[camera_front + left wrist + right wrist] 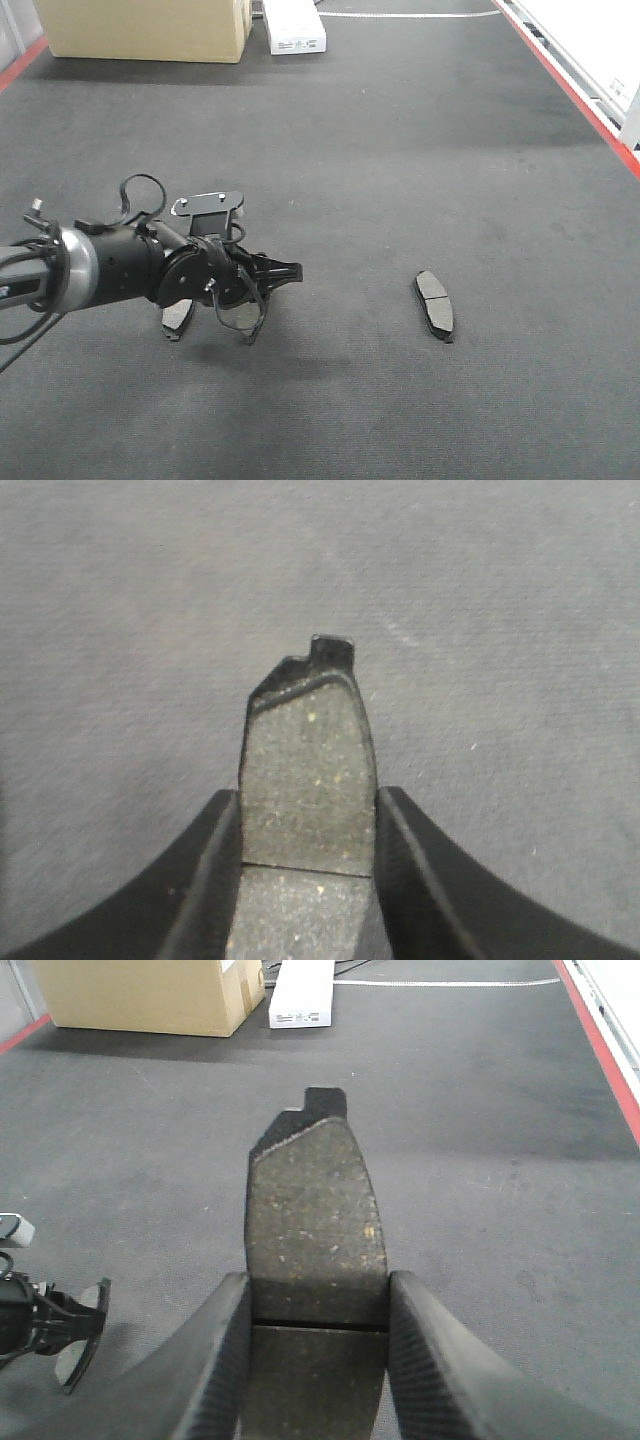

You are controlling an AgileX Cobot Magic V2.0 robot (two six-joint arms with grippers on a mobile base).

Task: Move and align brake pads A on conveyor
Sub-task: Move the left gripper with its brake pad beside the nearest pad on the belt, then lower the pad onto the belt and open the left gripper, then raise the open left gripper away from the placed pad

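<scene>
4 pads: L fingers (pixel 215 880) 1, R fingers (pixel 225 1360) 1, conveyor (pixel 400 150) 2.

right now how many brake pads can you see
4 pads: one in the left gripper, one in the right gripper, two on the conveyor, one in the open, one partly hidden behind the left arm.

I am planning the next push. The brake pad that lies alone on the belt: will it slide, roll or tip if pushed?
The pad lies flat on the conveyor, so it probably will not roll or tip. The belt looks felt-like and rough, so the pad may drag and turn rather than slide freely. It looks stiff, with a backing plate, and probably heavy for its size.
</scene>
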